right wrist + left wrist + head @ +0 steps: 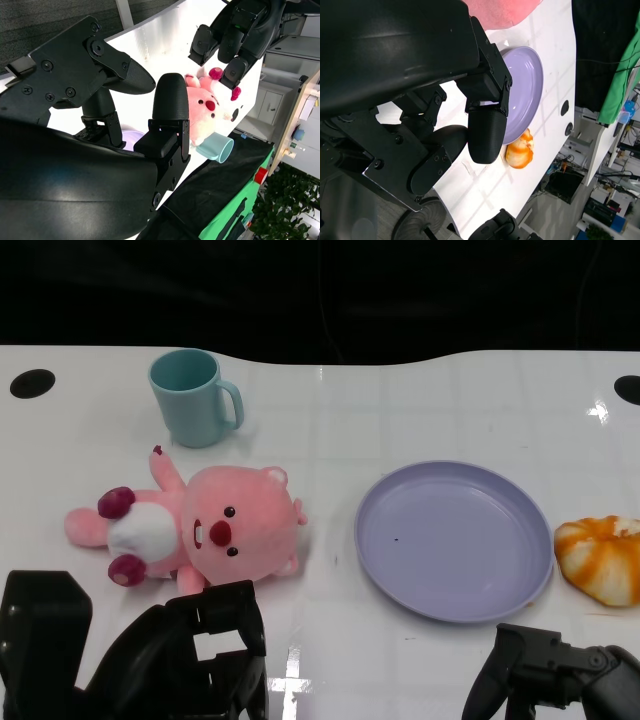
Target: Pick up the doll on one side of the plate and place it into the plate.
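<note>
Your left hand [190, 650] sits at the lower left of the head view, low over the white table [330, 420], fingers apart and curled forward with nothing between them. Its fingertips [225, 602] hang just below the doll, close to it, though you can't tell from here whether they touch. In the right wrist view you see that same hand from the far side, its fingers [235, 72] spread above the pink plush, and nothing is clasped.

The doll [200, 530], a pink plush with a white belly and dark red paws, lies on its back in the left half of the frame, head toward the plate, feet toward the left edge. Above it, upper left, a teal mug [192, 397] stands upright, handle to the right, apart from the doll.

Move right: the lavender plate [455, 540] lies flat right of centre, well clear of the doll, with bare table between them. Just past its right rim, an orange-and-white striped object [603, 557] rests near the frame's right edge, almost touching the plate.

Down at the lower right, your right hand [555, 670] is low at the near edge of the table, below the plate, fingers apart and pointing down-left, holding nothing.
</note>
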`<act>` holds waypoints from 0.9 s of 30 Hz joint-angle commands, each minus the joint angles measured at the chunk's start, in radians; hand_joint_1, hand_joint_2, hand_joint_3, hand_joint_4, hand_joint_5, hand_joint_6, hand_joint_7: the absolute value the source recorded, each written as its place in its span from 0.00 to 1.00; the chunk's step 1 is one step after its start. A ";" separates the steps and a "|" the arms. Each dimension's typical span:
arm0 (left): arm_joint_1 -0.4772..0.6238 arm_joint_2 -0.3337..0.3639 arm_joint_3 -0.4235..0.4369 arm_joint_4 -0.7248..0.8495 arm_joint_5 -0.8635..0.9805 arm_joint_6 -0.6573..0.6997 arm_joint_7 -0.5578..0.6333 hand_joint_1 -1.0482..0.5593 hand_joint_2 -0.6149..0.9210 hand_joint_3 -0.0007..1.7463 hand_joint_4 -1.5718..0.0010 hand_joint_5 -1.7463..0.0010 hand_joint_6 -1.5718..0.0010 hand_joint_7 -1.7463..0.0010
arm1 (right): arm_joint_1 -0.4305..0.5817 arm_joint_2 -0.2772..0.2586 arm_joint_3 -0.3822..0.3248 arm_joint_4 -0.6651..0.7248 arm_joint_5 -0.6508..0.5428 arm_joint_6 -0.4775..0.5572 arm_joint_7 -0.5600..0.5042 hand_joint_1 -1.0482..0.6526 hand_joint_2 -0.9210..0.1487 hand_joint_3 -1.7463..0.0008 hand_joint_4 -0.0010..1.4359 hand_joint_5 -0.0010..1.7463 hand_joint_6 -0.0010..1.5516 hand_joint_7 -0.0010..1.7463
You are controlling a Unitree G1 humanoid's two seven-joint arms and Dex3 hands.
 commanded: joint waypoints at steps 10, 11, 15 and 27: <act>-0.002 0.014 0.011 0.012 0.007 -0.017 -0.008 0.53 0.63 0.80 0.45 0.00 0.49 0.07 | -0.004 -0.006 -0.006 0.006 0.008 -0.016 -0.001 0.58 0.40 0.33 0.47 0.95 0.39 0.77; -0.002 0.014 0.011 0.012 0.007 -0.015 -0.006 0.53 0.64 0.80 0.45 0.00 0.49 0.07 | -0.004 -0.006 -0.006 0.006 0.008 -0.016 -0.001 0.58 0.40 0.33 0.47 0.95 0.39 0.77; -0.003 0.011 0.014 0.009 0.003 -0.007 0.001 0.53 0.64 0.80 0.45 0.00 0.49 0.07 | -0.004 -0.007 -0.006 0.003 0.006 -0.012 -0.001 0.58 0.40 0.33 0.47 0.95 0.39 0.77; -0.003 0.010 0.018 0.011 -0.002 -0.006 -0.001 0.53 0.63 0.80 0.45 0.00 0.50 0.08 | -0.004 -0.005 -0.004 0.000 0.002 -0.008 -0.004 0.58 0.39 0.34 0.47 0.94 0.39 0.77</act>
